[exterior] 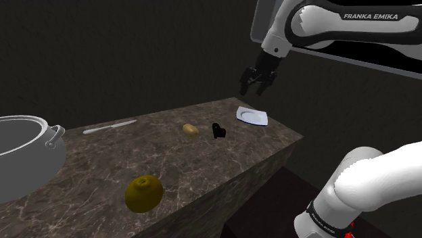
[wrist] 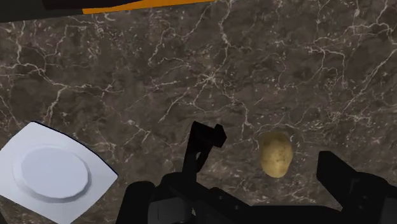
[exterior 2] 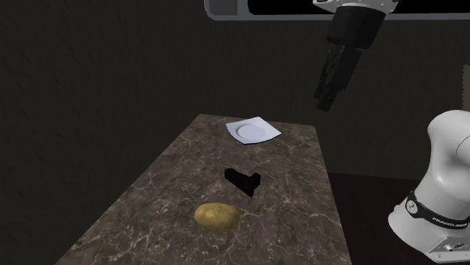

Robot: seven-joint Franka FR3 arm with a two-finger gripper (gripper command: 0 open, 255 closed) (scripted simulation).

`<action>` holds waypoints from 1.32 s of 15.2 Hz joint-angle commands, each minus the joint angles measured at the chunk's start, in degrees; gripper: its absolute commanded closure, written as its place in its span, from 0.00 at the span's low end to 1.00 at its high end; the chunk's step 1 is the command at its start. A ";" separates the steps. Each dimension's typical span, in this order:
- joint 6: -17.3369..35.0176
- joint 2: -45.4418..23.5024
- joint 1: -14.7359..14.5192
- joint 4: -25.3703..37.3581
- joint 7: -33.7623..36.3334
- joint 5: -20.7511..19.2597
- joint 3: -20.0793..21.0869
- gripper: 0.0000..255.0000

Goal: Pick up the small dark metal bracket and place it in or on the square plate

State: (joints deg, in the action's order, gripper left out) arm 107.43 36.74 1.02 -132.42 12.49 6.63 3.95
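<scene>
1. Hand state. The gripper (exterior: 258, 82) hangs high above the far end of the marble counter (exterior: 169, 162). It is released and carries nothing. In the wrist view its fingers (wrist: 347, 181) stand well apart with the bracket and the potato showing between them.

2. Target location. The bracket (exterior: 218, 130) lies on the counter, untouched. In the shoulder view it is at 8 o'clock from the square plate (exterior: 252, 116), near it but apart. A potato (exterior: 191, 129) sits just beside the bracket at 9 o'clock. In the second exterior view the bracket is at 6 o'clock from the plate, and the potato is at 7 o'clock from the bracket.

3. Step in hand. I judge this to be the approach, with no grasp yet begun.

4. Procedure.
- I shift the hand from over the plate toward 8 o'clock in the shoulder view until the bracket centres between the fingers in the wrist view.
- The bracket is a bent piece. I turn the wrist so the fingers close across one thin limb, not along it.
- I keep the finger on the potato's side clear. A nudge would likely roll the potato into the bracket.
- The bracket sits low, so I descend slowly and stop just short of the stone before closing.
</scene>
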 commanded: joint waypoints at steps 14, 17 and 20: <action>15.39 -30.45 3.68 7.14 8.10 -4.63 2.13 0.00; 17.29 -36.83 4.10 9.96 10.02 -5.97 2.05 0.00; 18.72 -43.25 4.32 13.26 11.89 -7.29 1.69 0.00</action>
State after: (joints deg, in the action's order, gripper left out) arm 125.60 -4.05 5.28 -120.49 23.66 -0.18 5.76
